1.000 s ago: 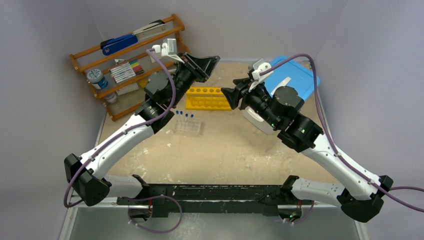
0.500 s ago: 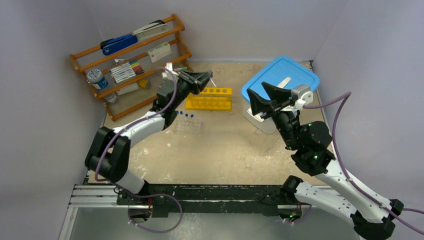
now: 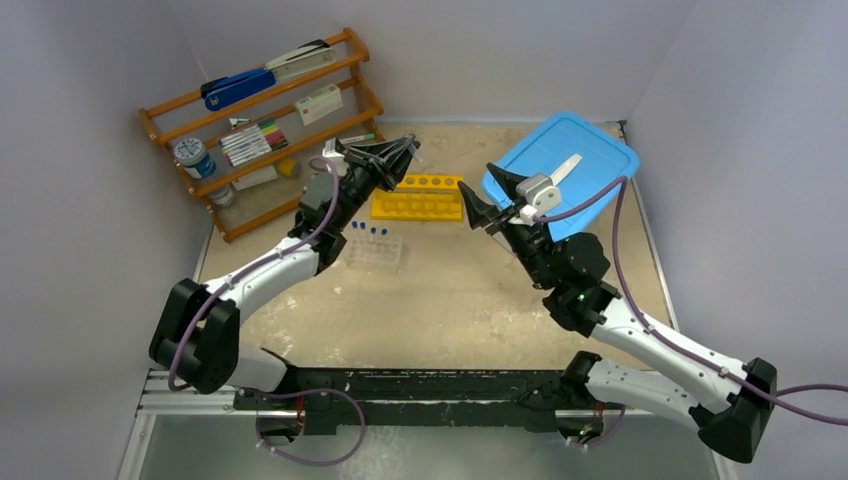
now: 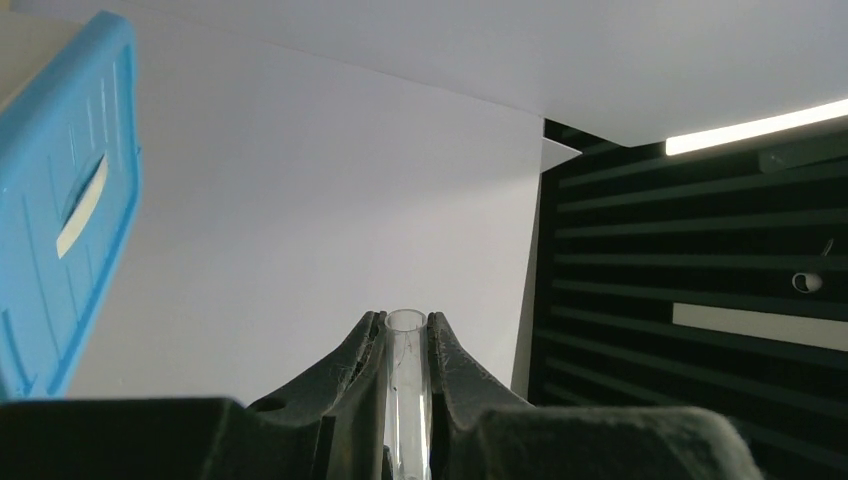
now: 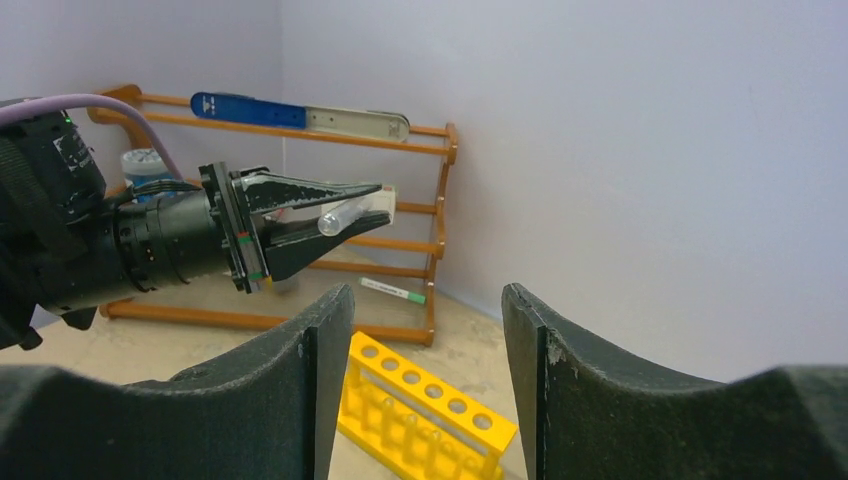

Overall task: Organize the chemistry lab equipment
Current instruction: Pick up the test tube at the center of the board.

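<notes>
Pinching a clear tube point(image 4: 407, 385) between narrow jaws, the left gripper point(image 3: 408, 148) hangs in the air just behind the left end of the yellow six-hole rack point(image 3: 418, 197), on the wooden-shelf side. The tube's open mouth pokes past the fingertips; its other end is hidden in the jaws, so capped or not, cannot tell. In the right wrist view the tube point(image 5: 346, 216) lies roughly level, above and to the left of the rack point(image 5: 425, 415). The right gripper point(image 3: 481, 190) sits just off the rack's right end, jaws spread wide, nothing between them, tips aimed at the rack; probably raised off the table, though height is hard to judge from above. All six rack holes look empty. The clear tube tray point(image 3: 376, 254) with blue-capped tubes point(image 3: 370, 229) stands in front of the rack's left end, near it but not touching. A bin with a blue lid point(image 3: 585, 155) is to the rack's right, behind the right arm. The wooden shelf point(image 3: 262, 120) is far left of the rack, with a green-capped marker point(image 5: 393, 291) on its lower tier.
</notes>
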